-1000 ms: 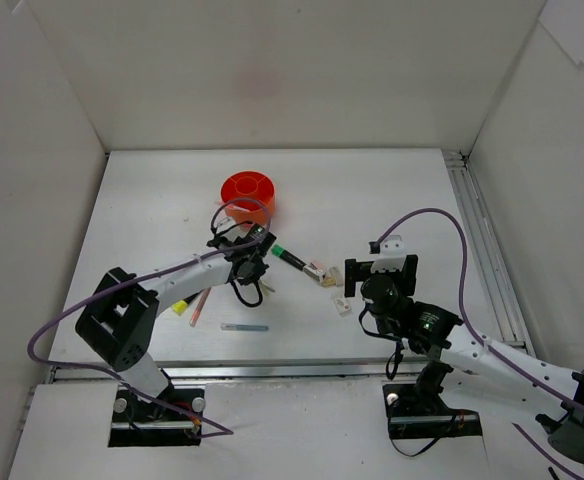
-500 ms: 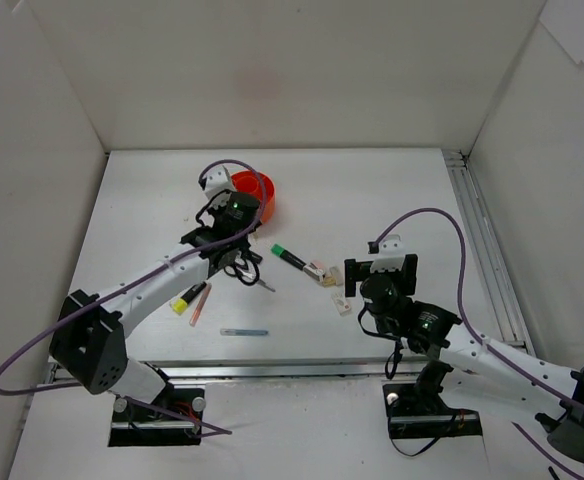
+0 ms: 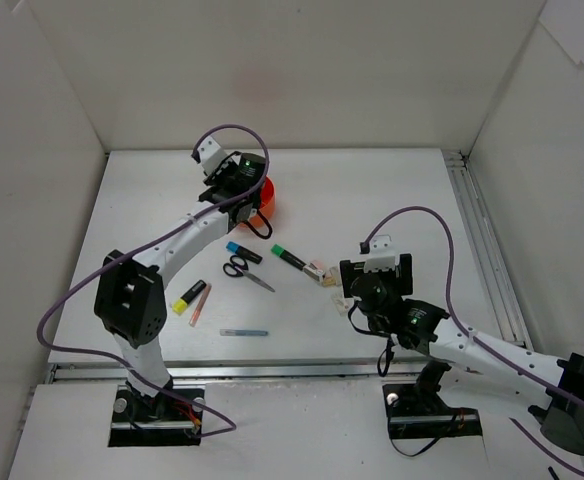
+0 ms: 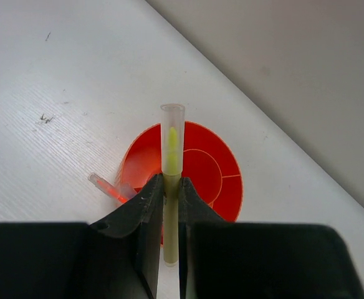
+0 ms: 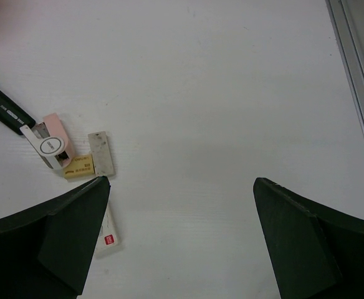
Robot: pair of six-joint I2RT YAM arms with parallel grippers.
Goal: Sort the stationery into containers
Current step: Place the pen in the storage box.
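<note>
Counter (image 3: 402, 200), white and walled in, carries everything. The left arm stretches to its far side, and the left hand (image 4: 171, 187) hangs directly above the orange organiser (image 4: 210, 171), so this is plainly the arm for the coming drop. The right hand (image 5: 181, 181) is well apart near the middle, spread wide and holding nothing, with the erasers (image 5: 100, 157) just below it.

The organiser is low and round, with a central cup inside ring compartments. A pink-orange pen (image 4: 107, 187) leans out over its left rim.

The left hand is pinched narrow on the yellow pen (image 4: 172, 143), a thin clear barrel with yellow ink inside. In the wrist view the pen's long axis runs straight up between the fingers, and its clear end reaches past the fingertips, across the organiser to beyond its far rim. I judge that release depends on the pen lining up over one compartment, not on a dividing wall. Which compartment lies under it I cannot tell.

Loose on the counter lie the scissors (image 3: 244, 272) and the green highlighter (image 3: 290, 258).
</note>
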